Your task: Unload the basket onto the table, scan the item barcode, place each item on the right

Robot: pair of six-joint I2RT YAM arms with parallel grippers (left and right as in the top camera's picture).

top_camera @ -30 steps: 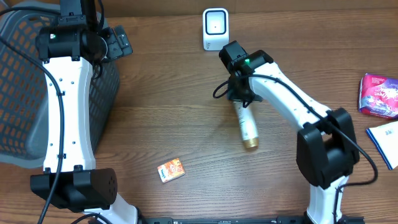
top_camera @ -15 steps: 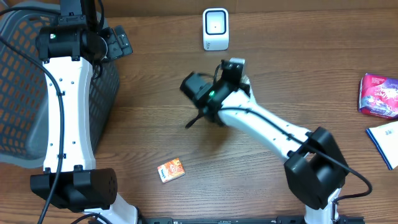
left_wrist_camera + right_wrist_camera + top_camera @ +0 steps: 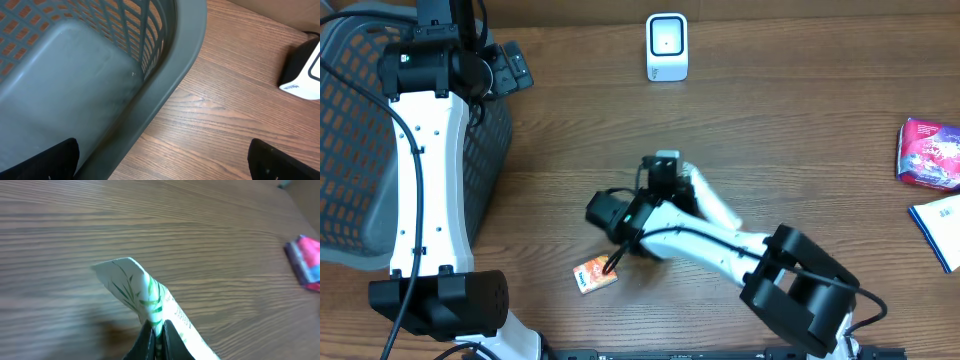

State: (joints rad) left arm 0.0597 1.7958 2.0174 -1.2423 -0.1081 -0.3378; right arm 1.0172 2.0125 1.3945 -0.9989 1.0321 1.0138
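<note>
While the right hand [image 3: 155, 330] was pinched tight on the flat crimped end of the tube [image 3: 145, 290], the white, green-leaf-printed body stuck out free of the fingers. A seam grip like that probably served to leave the whole label open for reading.

Overhead put that hand low on the table [image 3: 800, 120], about mid-width. It was near the small orange box [image 3: 595, 273] and well apart from the scanner [image 3: 667, 46] at the far edge. The right wrist view showed the tube over bare wood; whether it touched couldn't be told.

No barcode was visible in any view, so which face carried it was unknown.

Judgement: the tube wasn't in front of the scanner window. The scan would need a carry toward the far edge, then a wrist roll until the code faced the window.

Risk: the crimp was thin, so the tube could swing or slip in the pinch.

Left hand [image 3: 508, 68] sat over the rim of the basket [image 3: 360, 150], fingers spread wide, holding nothing. It was probably parked there to stay clear of the right arm's path. Pink packet [image 3: 928, 152] lay at the right edge, not involved.
</note>
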